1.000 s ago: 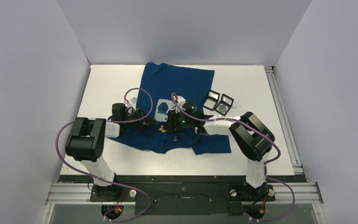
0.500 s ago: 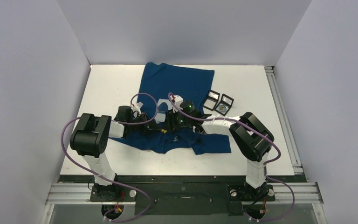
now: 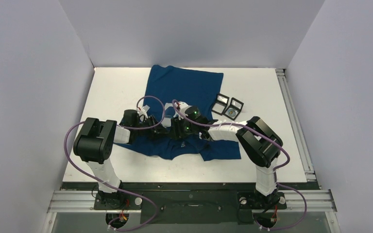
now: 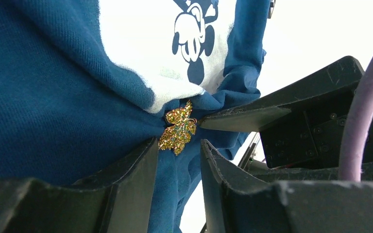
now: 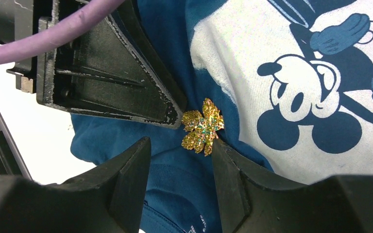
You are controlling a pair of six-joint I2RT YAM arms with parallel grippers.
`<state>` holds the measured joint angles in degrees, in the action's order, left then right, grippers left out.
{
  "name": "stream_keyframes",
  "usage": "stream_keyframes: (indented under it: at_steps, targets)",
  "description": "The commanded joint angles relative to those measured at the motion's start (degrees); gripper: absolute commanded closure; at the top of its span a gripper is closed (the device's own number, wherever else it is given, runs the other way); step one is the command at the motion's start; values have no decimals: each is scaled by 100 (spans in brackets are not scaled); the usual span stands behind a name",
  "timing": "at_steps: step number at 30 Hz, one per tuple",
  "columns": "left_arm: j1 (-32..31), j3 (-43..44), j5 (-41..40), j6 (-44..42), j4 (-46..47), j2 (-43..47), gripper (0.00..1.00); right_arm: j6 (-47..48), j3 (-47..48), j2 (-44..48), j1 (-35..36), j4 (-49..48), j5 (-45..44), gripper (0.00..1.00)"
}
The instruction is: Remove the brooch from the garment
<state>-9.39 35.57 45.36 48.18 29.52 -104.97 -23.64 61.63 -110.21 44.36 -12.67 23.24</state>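
Left hand (image 4: 178, 143) has slid in beside the right hand (image 5: 180, 141). Both are spread apart right at the gold brooch (image 5: 203, 126), which is pinned on the garment (image 4: 53, 97). Grab looks close.

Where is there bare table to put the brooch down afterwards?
Free: the white table between the dark blue mouse-print T-shirt and the left wall; between the two small black boxes and the right rail. Crowded: mid-shirt, where left tool and right tool meet at the gold leaf-shaped brooch.
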Motion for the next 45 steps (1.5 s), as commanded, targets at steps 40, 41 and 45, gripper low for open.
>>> stream_keyframes:
  at_steps: [40, 41, 45]
  targets:
    - [-89, -173, -771, -628, -545, 1083, 56, 173, 173, -9, 76, -78, -12, 57]
    - [-94, -160, -761, -629, -558, 1052, 55, 175, 169, -4, 72, -78, -13, 57]
    - [-138, -109, -725, -594, -545, 873, 56, 176, 191, 7, 74, -70, -30, 58]
